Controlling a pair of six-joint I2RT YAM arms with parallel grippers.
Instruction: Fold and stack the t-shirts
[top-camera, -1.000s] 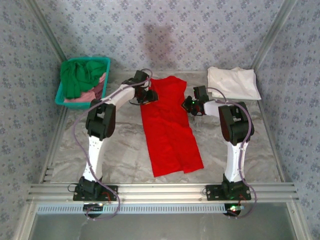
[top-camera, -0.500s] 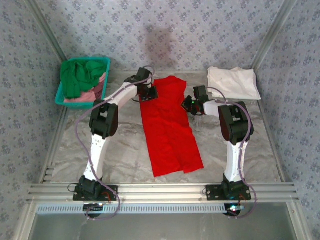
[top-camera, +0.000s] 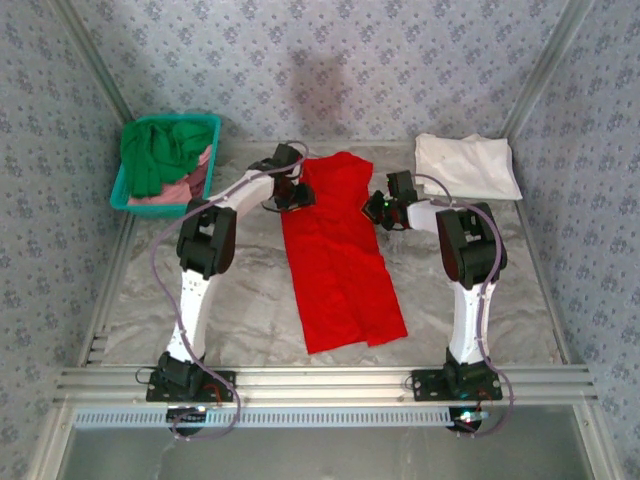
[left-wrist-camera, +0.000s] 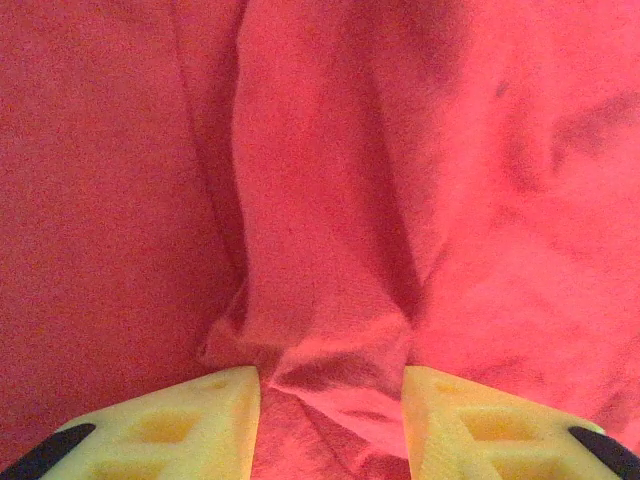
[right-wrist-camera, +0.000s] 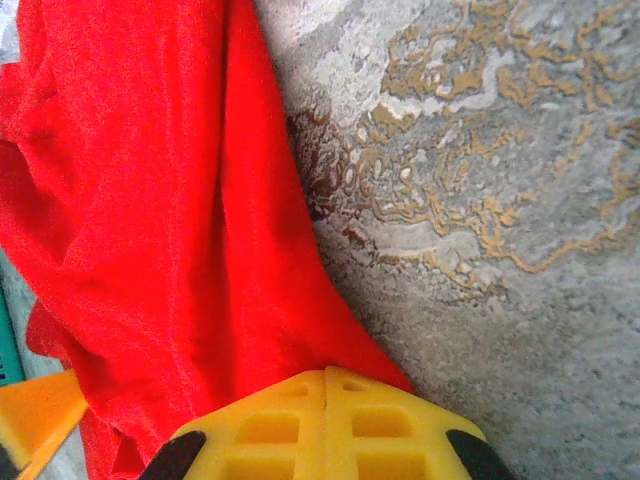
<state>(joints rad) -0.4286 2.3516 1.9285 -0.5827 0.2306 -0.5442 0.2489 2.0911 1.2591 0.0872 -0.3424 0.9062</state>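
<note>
The red t-shirt (top-camera: 340, 270) is lying long and narrow in the middle of the table (top-camera: 250, 300), and at its far end the right end effector (right-wrist-camera: 328, 385) is pinching its right edge with fingers pressed together. The left end effector (left-wrist-camera: 330, 385) has just come down a little at the far left corner and is standing spread over a raised wrinkle (left-wrist-camera: 320, 300), so that grip is probably not taken yet. Farther off, the green t-shirt (top-camera: 155, 155) is hiding most of the pink t-shirt (top-camera: 190, 182) in the basket (top-camera: 200, 119).
</note>
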